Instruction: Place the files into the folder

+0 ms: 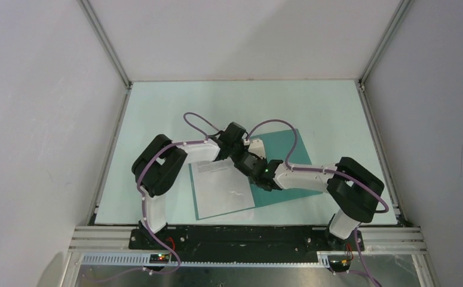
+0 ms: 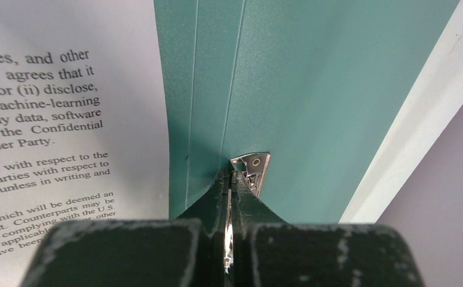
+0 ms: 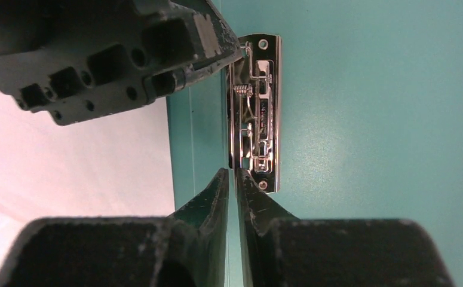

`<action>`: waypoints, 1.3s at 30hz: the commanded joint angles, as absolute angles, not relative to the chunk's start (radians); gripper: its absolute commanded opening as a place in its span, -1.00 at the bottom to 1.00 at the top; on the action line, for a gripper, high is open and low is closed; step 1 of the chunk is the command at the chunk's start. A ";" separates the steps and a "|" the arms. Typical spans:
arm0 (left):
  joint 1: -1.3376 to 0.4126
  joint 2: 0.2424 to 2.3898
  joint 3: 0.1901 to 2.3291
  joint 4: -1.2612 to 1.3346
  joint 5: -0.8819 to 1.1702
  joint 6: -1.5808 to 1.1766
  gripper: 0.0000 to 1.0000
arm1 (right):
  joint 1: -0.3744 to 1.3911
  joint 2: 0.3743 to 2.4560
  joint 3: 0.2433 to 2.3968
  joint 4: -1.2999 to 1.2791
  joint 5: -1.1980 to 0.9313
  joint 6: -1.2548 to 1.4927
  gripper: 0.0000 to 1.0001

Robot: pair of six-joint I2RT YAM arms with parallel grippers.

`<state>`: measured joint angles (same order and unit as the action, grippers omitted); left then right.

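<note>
While the top view hides what goes on beneath the two wrists, it gives the count. One folder point(image 1: 279, 146) lies open and flat close to the near edge of the surface point(image 1: 217, 101). One white sheet point(image 1: 220, 188) shows on its left half; whether a second lies beneath it I cannot tell. The left arm point(image 1: 199, 150) and right arm point(image 1: 303, 176) meet over the folder's middle fold, well away from the far edge and both side edges.

From the left wrist, the left end effector point(image 2: 233, 176) is clamped tight on a thin metal strip of the single clip point(image 2: 254, 167), and the strip runs back between its fingers. The clip sits on the folder's inner face, just beside the fold lines. The printed sheet lies to the left, its edge resting on the folder and apart from the clip.

From the right wrist, the right end effector point(image 3: 232, 174) has its fingers almost together, with only a narrow slit between them. Its tips sit right at the clip's near end; whether they pinch the raised lever I cannot tell. The left end effector reaches in from the upper left and meets the clip's far end. The clip lies lengthwise along the fold on the folder's right half. The sheet stays on the left of the fold and none of it sits under the clip.
</note>
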<state>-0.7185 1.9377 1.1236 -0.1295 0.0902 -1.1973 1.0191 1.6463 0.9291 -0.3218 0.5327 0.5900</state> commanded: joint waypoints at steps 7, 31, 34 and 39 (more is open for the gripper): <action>-0.722 2.031 1.078 -0.331 0.101 -1.167 -1.00 | 1.025 1.705 0.927 -0.321 0.581 0.597 -0.77; -0.716 2.058 1.080 -0.330 0.113 -1.173 -1.00 | 1.092 1.685 0.925 -0.413 0.638 0.640 -0.82; -0.716 2.059 1.080 -0.331 0.113 -1.174 -1.00 | 1.099 1.680 0.925 -0.411 0.637 0.632 -0.80; -0.716 2.066 1.082 -0.331 0.119 -1.174 -1.00 | 1.085 1.698 0.924 -0.421 0.639 0.637 -0.80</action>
<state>-0.7029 1.9583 1.1366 -0.1287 0.1604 -1.1973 1.0931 1.6924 0.9298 -0.3687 0.6464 0.6277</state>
